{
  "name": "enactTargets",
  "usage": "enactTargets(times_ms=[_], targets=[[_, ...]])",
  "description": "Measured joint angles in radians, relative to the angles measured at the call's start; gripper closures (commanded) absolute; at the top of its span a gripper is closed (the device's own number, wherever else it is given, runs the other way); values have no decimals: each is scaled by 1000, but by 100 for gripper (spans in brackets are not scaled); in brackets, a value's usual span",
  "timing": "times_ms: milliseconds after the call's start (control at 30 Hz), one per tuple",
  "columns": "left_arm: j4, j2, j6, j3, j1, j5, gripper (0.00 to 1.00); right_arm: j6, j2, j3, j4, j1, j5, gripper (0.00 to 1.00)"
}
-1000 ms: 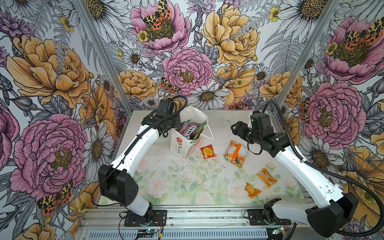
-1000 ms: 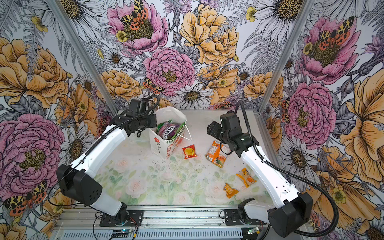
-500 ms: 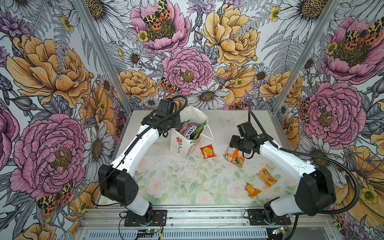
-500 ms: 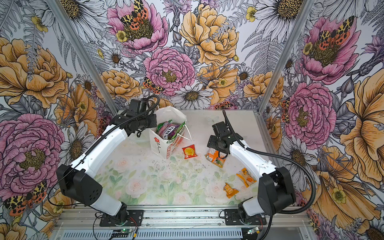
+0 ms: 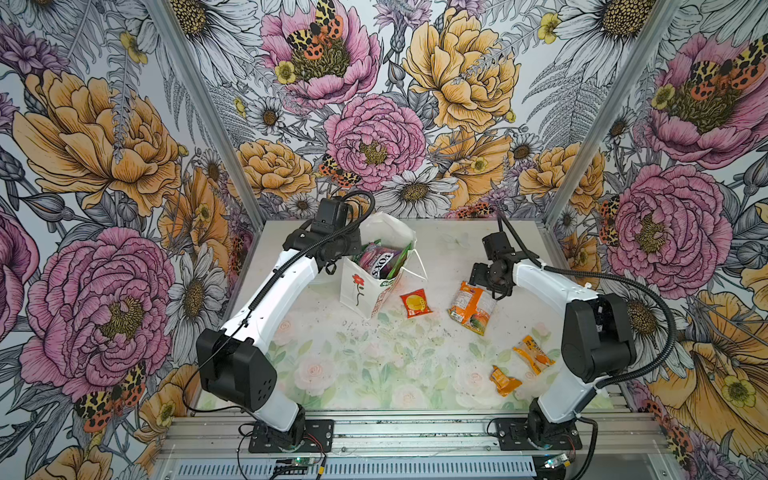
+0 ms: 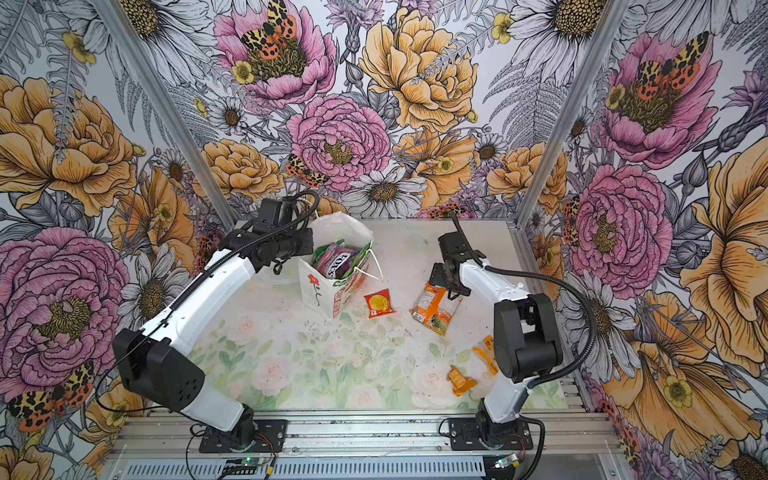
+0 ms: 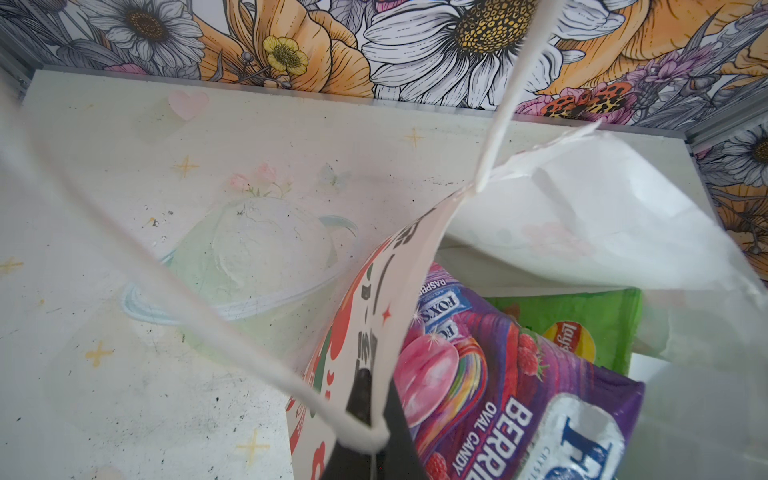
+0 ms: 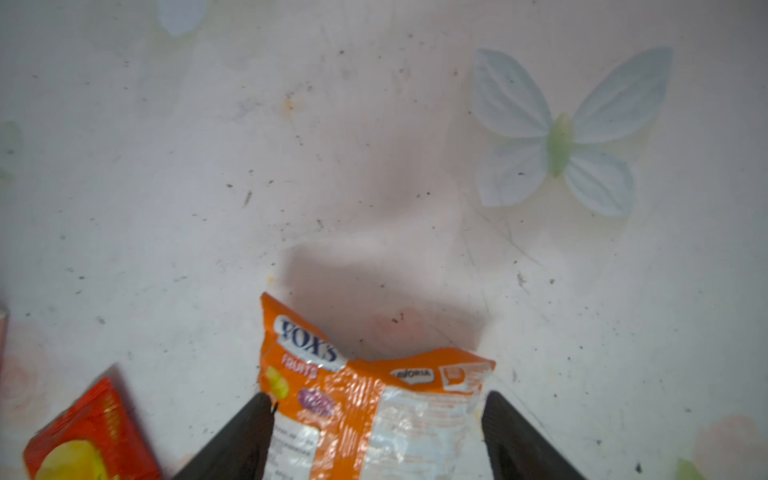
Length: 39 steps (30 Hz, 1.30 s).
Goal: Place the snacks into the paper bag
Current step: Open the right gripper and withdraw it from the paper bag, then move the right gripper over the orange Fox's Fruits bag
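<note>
Only the wrist views show it: right end effector (image 8: 376, 399) open astride the orange FOX'S packet (image 8: 415, 415), left end effector (image 7: 378, 411) clamped on the nine-o'clock rim of the paper bag (image 7: 582, 232).

Matt white paper bag (image 5: 353, 300) with soft cord handle (image 7: 500, 124), glossy crinkled plastic orange FOX'S packet (image 8: 374, 407), shiny purple FOX'S packet (image 7: 490, 374), glossy red sachet (image 5: 415, 304), scuffed matt tabletop (image 5: 332, 365), brushed metal rail (image 5: 415, 432)

- A robot lab test booth: two white arms, left (image 5: 266, 299) and right (image 5: 552, 286), bolted to an aluminium rail (image 5: 415, 432) along the bottom of both top views.
- Floral printed wall panels (image 5: 374, 124) in metal corner posts (image 5: 199, 104) enclose a small worktop (image 5: 374, 365).
- Exposed cables and circuit boards (image 5: 299, 461) sit at the foot of each arm.
</note>
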Motion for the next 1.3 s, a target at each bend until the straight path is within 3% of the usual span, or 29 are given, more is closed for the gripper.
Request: enactTargets(times_ms=[167, 300, 633, 767, 1033, 1300], targets=[[0, 0, 2, 0, -3, -2, 100, 1, 50, -20, 6, -16, -31, 19], [0, 0, 3, 0, -3, -3, 100, 31, 8, -130, 53, -24, -60, 20], [0, 0, 3, 0, -3, -3, 100, 195, -340, -514, 136, -37, -169, 21], [0, 0, 3, 0, -3, -3, 100, 272, -413, -607, 177, -15, -216, 20], [0, 0, 3, 0, -10, -5, 100, 396, -449, -638, 217, 158, -222, 15], [0, 0, 4, 0, -11, -11, 100, 570, -498, -625, 268, 429, -182, 15]])
